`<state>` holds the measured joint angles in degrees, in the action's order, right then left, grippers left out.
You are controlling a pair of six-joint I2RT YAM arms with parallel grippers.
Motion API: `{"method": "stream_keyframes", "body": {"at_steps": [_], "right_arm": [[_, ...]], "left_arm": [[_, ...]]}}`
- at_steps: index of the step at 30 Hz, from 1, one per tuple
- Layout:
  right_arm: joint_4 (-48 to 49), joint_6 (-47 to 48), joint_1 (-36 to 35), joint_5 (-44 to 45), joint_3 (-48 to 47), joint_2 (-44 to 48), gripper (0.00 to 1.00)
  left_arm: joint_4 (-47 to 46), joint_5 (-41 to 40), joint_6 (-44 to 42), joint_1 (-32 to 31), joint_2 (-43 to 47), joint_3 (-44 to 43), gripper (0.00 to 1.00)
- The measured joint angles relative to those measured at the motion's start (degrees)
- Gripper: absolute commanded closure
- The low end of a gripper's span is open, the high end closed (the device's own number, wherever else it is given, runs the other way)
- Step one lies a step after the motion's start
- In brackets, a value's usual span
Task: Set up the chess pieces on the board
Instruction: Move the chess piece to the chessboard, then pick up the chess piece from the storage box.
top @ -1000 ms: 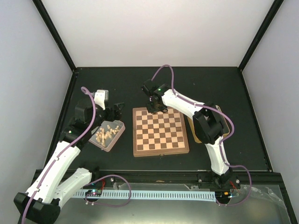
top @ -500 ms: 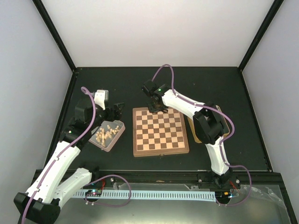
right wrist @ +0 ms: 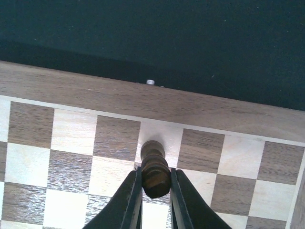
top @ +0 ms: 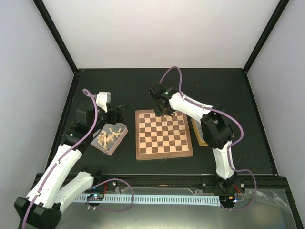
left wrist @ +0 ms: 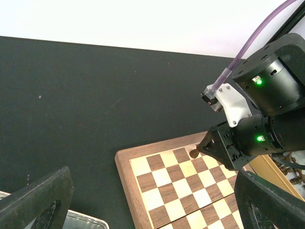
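Counter [top: 228, 90], black, carries the board [top: 164, 134] at its middle, with a tray [top: 110, 137] of pale pieces to its left. Left claw [top: 119, 110] hangs wide open near the tray's far end. Right claw [right wrist: 155, 183] is clenched on one dark chess piece [right wrist: 153, 167], over a light square in the board's far row.

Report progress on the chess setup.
Done: nothing; the board shows no standing pieces. In hand: the right gripper pinches one dark piece at a far-row light square. Left: every other piece; the left gripper hangs open beside the tray of pale pieces.
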<state>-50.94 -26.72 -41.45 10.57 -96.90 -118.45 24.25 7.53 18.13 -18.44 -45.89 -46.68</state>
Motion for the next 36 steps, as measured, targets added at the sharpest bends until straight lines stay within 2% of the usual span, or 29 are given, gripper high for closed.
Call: {"method": "stream_keyframes", "body": {"at_steps": [4, 12, 21, 25, 33, 36], "right_arm": [[0.3, -0.4, 0.5, -0.2, 0.7, 0.4, 0.79], [2.0, -0.2, 0.8, -1.2, 1.6, 0.5, 0.84], [2.3, -0.2, 0.8, -1.3, 1.6, 0.5, 0.82], [2.1, -0.2, 0.8, -0.8, 1.6, 0.5, 0.77], [2.1, -0.3, 0.8, -1.4, 1.6, 0.5, 0.55], [2.6, -0.4, 0.9, -2.4, 1.9, 1.9, 0.49]], "left_arm": [[0.0, 0.0, 0.0, 0.0, 0.0, 0.0, 0.06], [0.0, 0.0, 0.0, 0.0, 0.0, 0.0, 0.06], [0.0, 0.0, 0.0, 0.0, 0.0, 0.0, 0.06], [0.0, 0.0, 0.0, 0.0, 0.0, 0.0, 0.06], [0.0, 0.0, 0.0, 0.0, -0.2, 0.0, 0.05], [0.0, 0.0, 0.0, 0.0, -0.6, 0.0, 0.05]]}}
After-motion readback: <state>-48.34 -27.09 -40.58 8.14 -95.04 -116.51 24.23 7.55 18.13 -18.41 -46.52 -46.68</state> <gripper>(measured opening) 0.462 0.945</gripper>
